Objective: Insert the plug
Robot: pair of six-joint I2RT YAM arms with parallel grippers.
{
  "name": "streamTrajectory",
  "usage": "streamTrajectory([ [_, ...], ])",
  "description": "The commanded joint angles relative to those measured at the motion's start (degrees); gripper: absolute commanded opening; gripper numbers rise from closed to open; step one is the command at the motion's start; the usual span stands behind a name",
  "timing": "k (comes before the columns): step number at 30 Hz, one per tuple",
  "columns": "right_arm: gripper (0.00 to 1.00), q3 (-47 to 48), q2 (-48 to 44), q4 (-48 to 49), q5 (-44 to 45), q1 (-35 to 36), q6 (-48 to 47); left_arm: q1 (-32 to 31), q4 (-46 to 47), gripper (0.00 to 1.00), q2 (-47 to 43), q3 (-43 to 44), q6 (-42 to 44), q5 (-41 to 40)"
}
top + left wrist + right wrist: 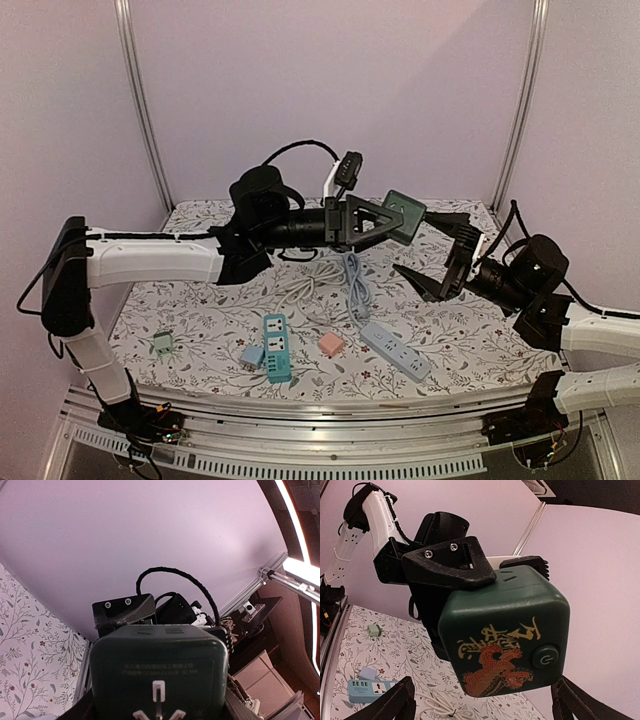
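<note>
**Top view.** Shows the left gripper (392,220) pinching a dark green cube socket (405,213), raised well above the table (200,300) at centre back. Places the right gripper (428,248) just beside the cube, spread wide and holding nothing. Finds, down on the floral cloth, a teal power strip (277,348), a grey-blue power strip (396,350), a pink adapter (331,344) between them, a pale blue adapter (251,354) beside the teal strip, a small green plug (163,343) off to the left, and a white cable (305,282) and a grey cable (356,285) behind. Cannot tell which loose piece serves as the plug for insertion.

**Left wrist view.** Looks along the cube socket (157,675), filling the lower frame. Shows a face with pale slot openings, one upright and two angled below, cut off at the bottom edge. Shows one black finger (125,611) of the right gripper behind the cube.

**Right wrist view.** Faces the side of the cube socket (505,635) bearing a red and gold dragon print and a round power button (546,658). Shows a finger (450,565) of the left gripper lying flat across the upper face. Catches the right arm's own fingertips (390,702) in the bottom corners, well apart and touching nothing.

**Handling.** Looks rigid, smooth and round-cornered, probably fairly light. Seems likely to twist or slip in a two-finger pinch under the push of a plug. Best held across two flat opposite faces, clear of the slotted face and the button.
</note>
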Motion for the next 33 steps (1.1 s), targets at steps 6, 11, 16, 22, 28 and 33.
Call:
streamTrajectory([
  [6, 0.89, 2.72, 0.27, 2.33, 4.03, 2.38, -3.28, 0.73, 6.62, 0.00, 2.52, -0.83, -4.77, 0.76],
  [11, 0.84, 3.42, 0.50, 2.18, 6.10, 3.63, -4.88, 0.71, 7.25, 0.00, 2.99, -0.88, -6.02, 0.85],
  [16, 0.74, 4.58, 1.28, 0.23, 6.81, 4.15, -6.04, 0.71, 7.92, 0.00, 3.08, -1.34, -6.67, 0.69],
  [22, 0.65, 6.28, 2.14, -2.28, 7.81, 5.70, -7.86, 0.71, 8.69, 0.00, 3.18, -2.02, -7.08, 0.49],
  [28, 0.40, 7.34, 3.32, -3.97, 8.25, 6.74, -8.94, 0.71, 8.87, 0.00, 3.22, -2.64, -7.20, 0.42],
  [33, 0.12, 7.35, 3.43, -5.17, 8.17, 6.89, -8.50, 0.78, 6.32, 0.07, 3.06, -2.91, -5.98, -0.13],
])
